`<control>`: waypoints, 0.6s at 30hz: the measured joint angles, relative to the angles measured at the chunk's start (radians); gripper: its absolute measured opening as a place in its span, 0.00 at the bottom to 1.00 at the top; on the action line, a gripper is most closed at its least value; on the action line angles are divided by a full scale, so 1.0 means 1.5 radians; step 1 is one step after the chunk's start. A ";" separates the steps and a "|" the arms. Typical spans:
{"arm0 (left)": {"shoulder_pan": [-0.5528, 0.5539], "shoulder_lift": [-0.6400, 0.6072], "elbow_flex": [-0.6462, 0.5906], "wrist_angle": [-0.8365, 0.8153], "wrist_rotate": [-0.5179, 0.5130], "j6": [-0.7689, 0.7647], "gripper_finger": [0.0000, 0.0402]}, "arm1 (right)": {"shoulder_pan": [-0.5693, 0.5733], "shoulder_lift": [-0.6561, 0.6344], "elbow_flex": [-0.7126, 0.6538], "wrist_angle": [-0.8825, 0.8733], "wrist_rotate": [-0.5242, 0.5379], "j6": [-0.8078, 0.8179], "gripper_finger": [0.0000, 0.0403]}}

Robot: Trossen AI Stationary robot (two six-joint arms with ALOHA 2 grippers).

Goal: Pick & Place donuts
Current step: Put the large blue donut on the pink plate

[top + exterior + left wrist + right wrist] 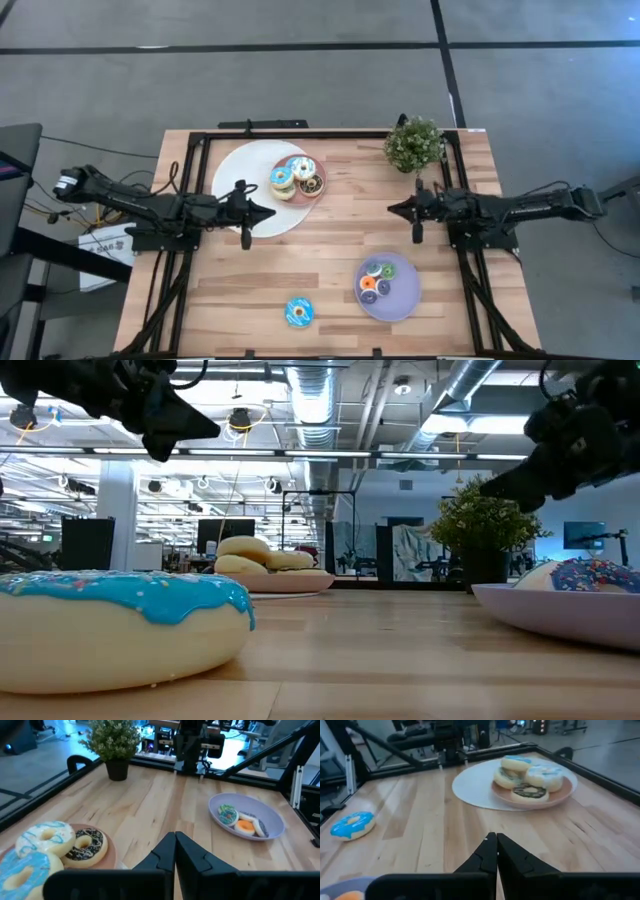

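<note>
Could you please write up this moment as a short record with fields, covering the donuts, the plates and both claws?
loose donut: blue donut alone on the table, near the front edge
pink plate: four large donuts, resting on the white plate
lavender plate: several small donuts
plant: back right
left claw: shut, empty, over the white plate's edge
right claw: shut, empty, near the plant

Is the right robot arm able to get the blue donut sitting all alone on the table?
Probably yes. The blue donut lies alone on bare wood, nothing beside it. The right end effector hangs shut above the table, with the plant and the lavender plate nearby, off to either side. It must open first.
</note>
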 joint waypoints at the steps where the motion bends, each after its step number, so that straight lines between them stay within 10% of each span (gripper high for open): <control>1: 0.000 0.005 0.000 0.001 0.000 -0.005 0.00 | -0.007 -0.021 -0.011 -0.001 -0.002 0.003 0.00; 10: 0.000 0.077 0.031 0.005 -0.008 -0.013 0.00 | -0.001 -0.175 -0.038 -0.016 -0.062 0.069 0.00; 18: 0.000 0.184 0.100 0.002 0.014 -0.016 0.00 | 0.077 -0.246 -0.038 -0.091 0.031 0.048 0.00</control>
